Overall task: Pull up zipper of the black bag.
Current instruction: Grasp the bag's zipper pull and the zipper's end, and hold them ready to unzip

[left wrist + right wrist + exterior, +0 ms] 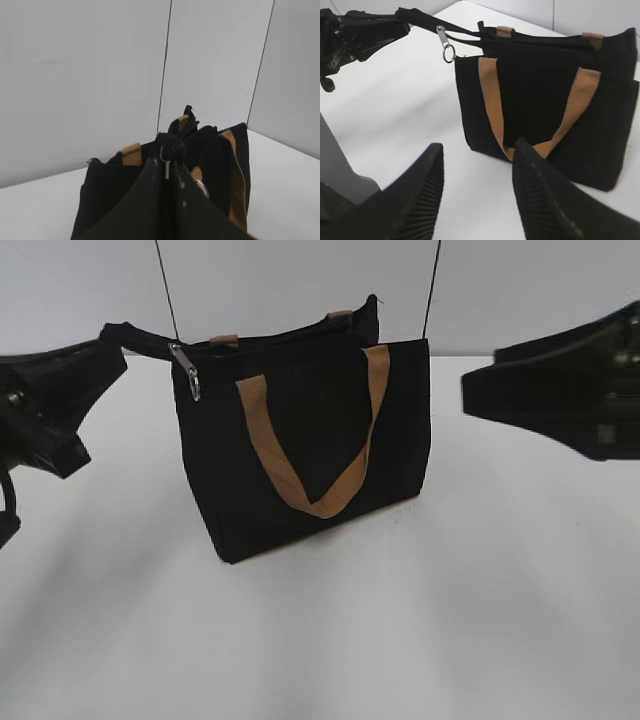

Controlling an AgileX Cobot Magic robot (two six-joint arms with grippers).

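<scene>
The black bag (310, 450) stands upright on the white table with tan strap handles. Its silver zipper pull (190, 375) with a round ring hangs at the bag's top left corner. My left gripper (112, 340) is shut on the black fabric tab at the left end of the zipper track and holds it stretched out to the left. In the left wrist view the shut jaws (169, 159) pinch that tab in front of the bag (107, 190). My right gripper (470, 390) is open and empty, to the right of the bag. In the right wrist view its jaws (477, 150) hover before the bag (535, 100), and the zipper pull (445, 44) hangs top left.
The white table (320, 640) stretches in front of the bag. A pale wall with two thin dark seams (168, 290) stands close behind it.
</scene>
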